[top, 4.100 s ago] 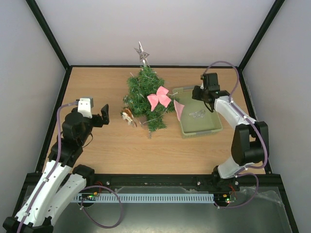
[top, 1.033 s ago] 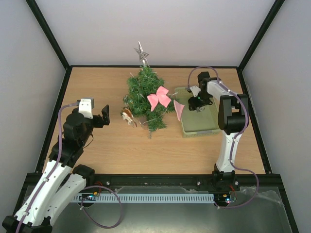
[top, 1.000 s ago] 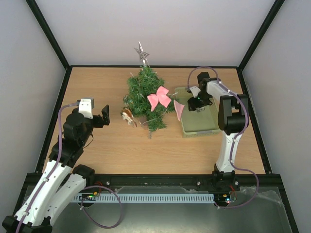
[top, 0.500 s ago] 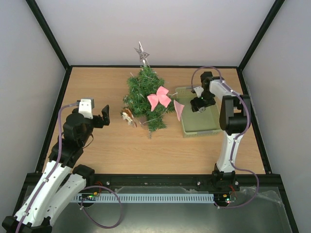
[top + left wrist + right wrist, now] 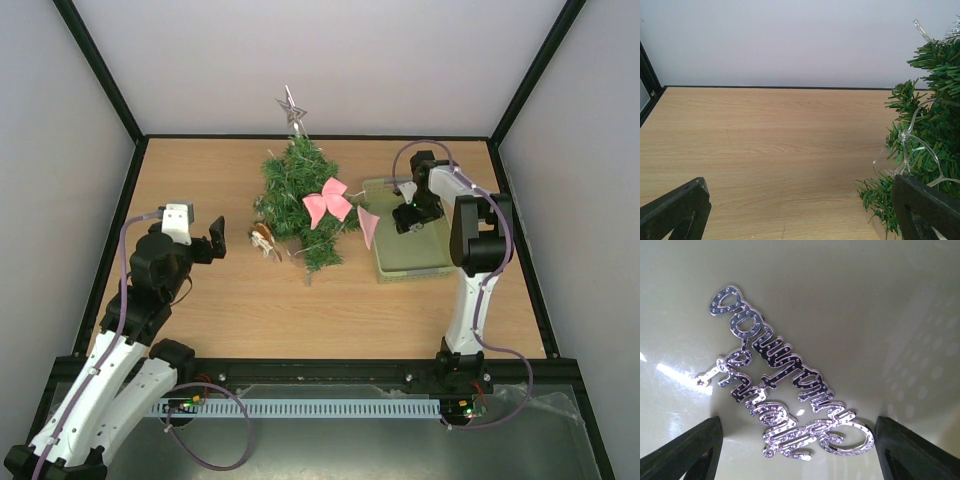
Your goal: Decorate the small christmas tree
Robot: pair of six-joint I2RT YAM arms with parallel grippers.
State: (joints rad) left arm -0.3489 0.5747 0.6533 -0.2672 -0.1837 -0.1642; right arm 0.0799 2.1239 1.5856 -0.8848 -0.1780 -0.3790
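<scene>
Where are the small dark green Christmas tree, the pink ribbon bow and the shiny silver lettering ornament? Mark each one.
small dark green Christmas tree (image 5: pixel 288 185): top view, middle branches.
pink ribbon bow (image 5: pixel 327 200): top view, its knot.
shiny silver lettering ornament (image 5: pixel 790 374): right wrist view, middle letters.

Top camera looked down from behind, left wrist low toward shared bristly green tree (image 5: pixel 935 115), right wrist close inside pale green plastic basket (image 5: pixel 865 290).

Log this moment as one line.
left gripper: open, empty | right gripper: open over silver script-lettering ornament | ornament: flat in pale green plastic basket
</scene>
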